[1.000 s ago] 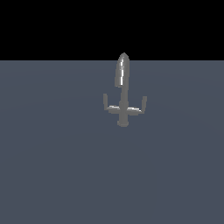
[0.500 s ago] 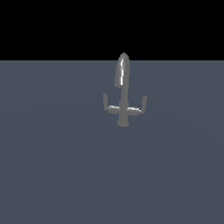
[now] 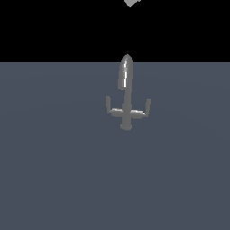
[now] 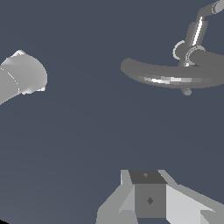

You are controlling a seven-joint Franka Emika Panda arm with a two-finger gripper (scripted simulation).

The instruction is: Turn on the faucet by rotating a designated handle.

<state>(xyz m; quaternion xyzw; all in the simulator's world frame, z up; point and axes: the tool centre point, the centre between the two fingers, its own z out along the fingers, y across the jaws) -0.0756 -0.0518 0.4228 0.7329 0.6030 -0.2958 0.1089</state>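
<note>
Grey floor [image 3: 54,179] bears the faucet [image 3: 126,92], spout seemingly upright, crossbar sideways.

**Cut off and out of sight**

In the exterior view only a small pale grey scrap of the robot arm [image 3: 130,2] shows, cut by the top edge; the rest lies outside the picture. In the wrist view the light grey gripper [image 4: 151,199] is cut off by the picture's edge, so its fingertips are hidden and whether the jaws stand apart cannot be told. There the small grey metal faucet [image 4: 175,76] runs off the picture's edge, its crossbar only partly seen. A rounded pale grey arm part [image 4: 19,78] is also cropped at the edge.
</note>
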